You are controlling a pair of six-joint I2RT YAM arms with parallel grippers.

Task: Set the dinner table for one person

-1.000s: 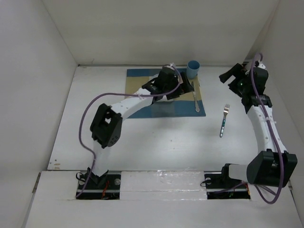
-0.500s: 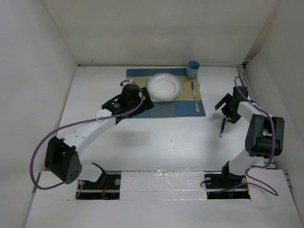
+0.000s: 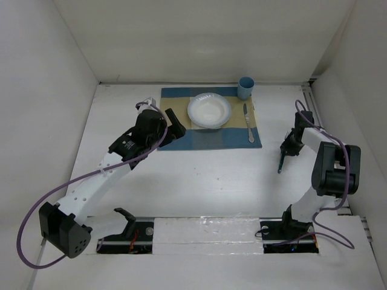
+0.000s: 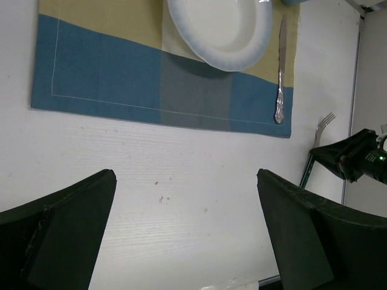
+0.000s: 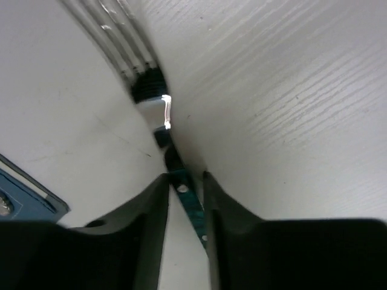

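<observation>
On the white dinner table lies a blue-and-tan placemat with a white plate, a knife and a blue cup on it. A teal-handled fork lies on the table right of the mat. My right gripper is down on it. In the right wrist view its jaws are shut on the fork's handle, tines pointing away. My left gripper hangs open over the mat's left part. In the left wrist view it holds nothing, with the plate, knife and fork ahead.
White walls enclose the table on the left, back and right. The right arm's elbow stands near the right wall. The two arm bases sit on a rail at the near edge.
The left arm drew back to the left off the plate, leaving it uncovered on the mat. The right gripper came down from the back right onto the fork and shut on its handle.
</observation>
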